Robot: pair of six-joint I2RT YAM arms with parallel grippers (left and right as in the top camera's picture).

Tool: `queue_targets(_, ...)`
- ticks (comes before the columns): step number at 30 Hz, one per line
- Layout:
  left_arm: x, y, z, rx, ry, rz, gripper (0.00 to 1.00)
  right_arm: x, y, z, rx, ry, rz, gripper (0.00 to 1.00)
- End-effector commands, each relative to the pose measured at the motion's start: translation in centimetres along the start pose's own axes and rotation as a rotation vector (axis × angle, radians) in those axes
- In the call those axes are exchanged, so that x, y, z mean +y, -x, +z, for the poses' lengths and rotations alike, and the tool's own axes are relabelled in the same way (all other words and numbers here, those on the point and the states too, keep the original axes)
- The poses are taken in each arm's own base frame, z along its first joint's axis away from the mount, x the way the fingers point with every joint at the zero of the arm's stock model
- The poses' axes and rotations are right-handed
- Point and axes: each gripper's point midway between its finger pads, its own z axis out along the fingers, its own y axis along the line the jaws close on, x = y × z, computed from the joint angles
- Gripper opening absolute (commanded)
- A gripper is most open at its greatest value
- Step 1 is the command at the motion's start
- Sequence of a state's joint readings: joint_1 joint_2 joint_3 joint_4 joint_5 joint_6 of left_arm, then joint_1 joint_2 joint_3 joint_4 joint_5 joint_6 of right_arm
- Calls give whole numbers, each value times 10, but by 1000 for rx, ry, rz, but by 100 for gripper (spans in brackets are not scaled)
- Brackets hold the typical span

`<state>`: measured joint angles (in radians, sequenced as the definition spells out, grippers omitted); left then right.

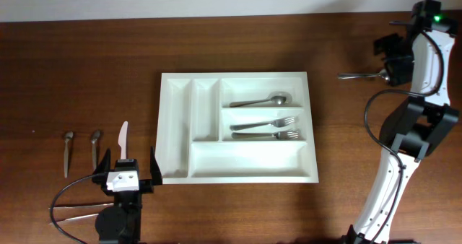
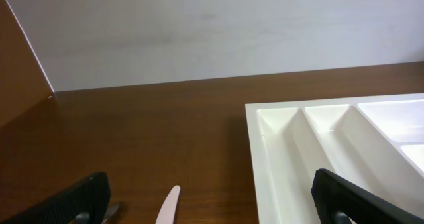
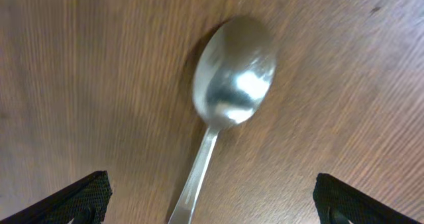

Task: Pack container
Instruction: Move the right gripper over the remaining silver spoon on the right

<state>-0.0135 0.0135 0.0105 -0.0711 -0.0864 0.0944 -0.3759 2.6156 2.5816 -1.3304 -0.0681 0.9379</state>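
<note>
The white five-compartment container [image 1: 180, 128] lies mid-table. It holds a spoon [image 1: 263, 99] in one crosswise compartment and two forks [image 1: 266, 128] in the one below it. The container's far left corner also shows in the left wrist view [image 2: 265, 151]. My left gripper [image 1: 130, 164] is open just left of the container's front corner. A white knife [image 1: 123, 138] lies on the table ahead of it, its tip pointing away from the gripper [image 2: 169, 207]. My right gripper [image 1: 385, 65] is open above a metal spoon [image 3: 232, 85] that lies on the table at the far right [image 1: 359, 76].
Two small spoons [image 1: 68, 151] [image 1: 95, 146] lie on the table left of the white knife. More metal utensils [image 1: 72, 216] lie by the left arm's base at the front edge. A white wall runs along the table's back edge [image 2: 212, 38].
</note>
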Motion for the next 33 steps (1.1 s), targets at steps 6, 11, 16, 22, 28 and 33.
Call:
queue_targets(6,1,0,0,-1,2,15,99,-12,-4,12,6,-54,-18,99)
queue_targets(11,1,0,0,-1,2,15,99,-14,-6,17,14,-64,-17,99)
queue_targets(16,1,0,0,-1,2,15,99,-17,-7,23,24,-78,-16,99)
queue_targets(22,1,0,0,-1,2,15,99,-26,-14,36,56,-120,-16,99)
queue_targets(28,1,0,0,-1,3,15,99,-26,-20,44,65,-132,-26,99)
queue_targets(33,1,0,0,-1,2,15,99,-28,-18,44,50,-144,-27,99)
